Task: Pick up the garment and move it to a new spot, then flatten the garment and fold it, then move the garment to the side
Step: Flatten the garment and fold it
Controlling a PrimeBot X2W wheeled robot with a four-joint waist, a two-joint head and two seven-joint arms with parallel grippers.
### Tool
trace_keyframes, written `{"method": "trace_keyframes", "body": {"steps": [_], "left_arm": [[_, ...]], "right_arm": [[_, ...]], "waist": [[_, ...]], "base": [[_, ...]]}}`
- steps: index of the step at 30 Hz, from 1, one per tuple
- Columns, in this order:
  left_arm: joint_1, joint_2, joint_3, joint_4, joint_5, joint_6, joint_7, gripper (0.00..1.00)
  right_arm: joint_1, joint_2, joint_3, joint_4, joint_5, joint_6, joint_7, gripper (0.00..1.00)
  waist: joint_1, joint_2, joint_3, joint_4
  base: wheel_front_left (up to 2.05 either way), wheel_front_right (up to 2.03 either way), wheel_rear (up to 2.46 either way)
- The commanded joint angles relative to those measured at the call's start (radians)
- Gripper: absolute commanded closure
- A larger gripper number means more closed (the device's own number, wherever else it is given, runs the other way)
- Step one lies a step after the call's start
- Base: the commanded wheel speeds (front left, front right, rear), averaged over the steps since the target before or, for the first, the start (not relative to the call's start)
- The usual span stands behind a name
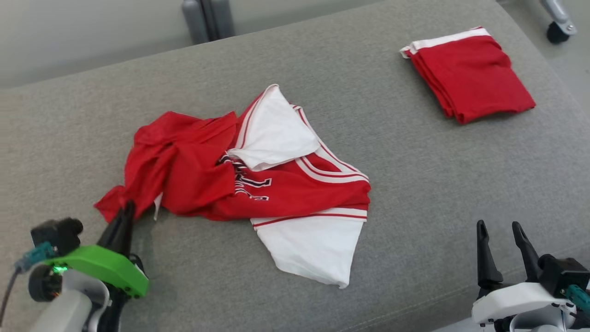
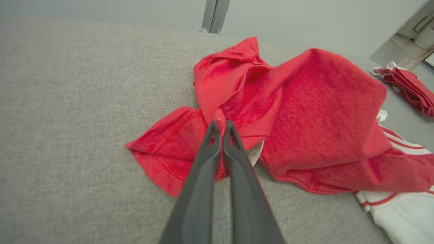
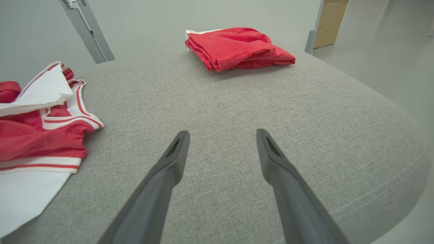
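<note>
Left wrist view, left end effector (image 2: 221, 124) pinching garment (image 2: 322, 112) corner, right end effector (image 3: 222, 134) spread over cushion (image 3: 237, 101)

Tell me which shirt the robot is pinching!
Look at the big grey fabric cushion. In its middle lies a crumpled red-and-white jersey with black lettering, one red corner pinched in the left gripper. The other red garment, at the far right corner, is neatly folded and untouched.
</note>
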Motion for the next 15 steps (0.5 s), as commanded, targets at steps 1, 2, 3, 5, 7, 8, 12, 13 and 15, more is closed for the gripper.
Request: {"method": "trace_keyframes", "body": {"steps": [1, 2, 3, 5, 7, 8, 12, 13, 15], "left_arm": [[0.034, -0.012, 0.002, -0.014, 0.000, -0.002, -0.011, 0.75], [0.065, -0.025, -0.004, -0.020, 0.003, 0.000, -0.015, 0.66], [0.089, -0.033, -0.006, -0.022, 0.004, 0.002, -0.018, 0.62], [0.128, -0.062, 0.002, -0.025, -0.002, 0.007, -0.024, 0.20], [0.167, -0.083, 0.014, -0.014, 0.007, 0.017, -0.028, 0.00], [0.187, -0.093, 0.020, -0.008, 0.012, 0.020, -0.030, 0.00], [0.236, -0.118, 0.055, -0.019, 0.040, 0.018, -0.032, 0.00], [0.246, -0.122, 0.062, -0.030, 0.051, 0.013, -0.031, 0.00], [0.260, -0.129, 0.083, -0.061, 0.087, 0.002, -0.031, 0.00]], "right_arm": [[0.010, -0.002, -0.003, -0.002, -0.013, -0.002, 0.000, 0.00], [0.009, -0.002, -0.005, -0.002, -0.022, -0.002, 0.000, 0.00], [0.006, -0.002, -0.003, -0.002, -0.029, -0.002, 0.000, 0.00], [0.000, -0.002, -0.004, -0.002, -0.041, -0.002, 0.000, 0.00], [-0.002, -0.002, -0.002, -0.002, -0.054, -0.002, 0.000, 0.00], [-0.003, -0.002, 0.000, -0.001, -0.059, -0.002, 0.000, 0.00], [0.007, -0.002, 0.001, 0.001, -0.066, -0.002, 0.000, 0.00], [0.010, -0.002, 0.002, 0.001, -0.066, -0.002, 0.000, 0.00], [0.019, -0.002, 0.003, 0.001, -0.066, -0.002, 0.000, 0.00]], "waist": [[0.0000, 0.0000, -0.055, 0.155], [0.0000, 0.0000, -0.059, 0.182], [0.0000, 0.0000, -0.061, 0.198], [0.0000, 0.0000, -0.066, 0.234], [0.0000, 0.0000, -0.072, 0.264], [0.0000, 0.0000, -0.074, 0.273], [0.0000, 0.0000, -0.082, 0.295], [0.0000, 0.0000, -0.083, 0.297], [0.0000, 0.0000, -0.084, 0.300]], "base": [[0.00, 0.00, 0.00], [0.00, 0.00, 0.00], [0.00, 0.00, 0.00], [0.00, 0.00, 0.00], [0.00, 0.00, 0.00], [0.00, 0.00, 0.00], [0.00, 0.00, 0.00], [0.00, 0.00, 0.00], [0.00, 0.00, 0.00]]}}
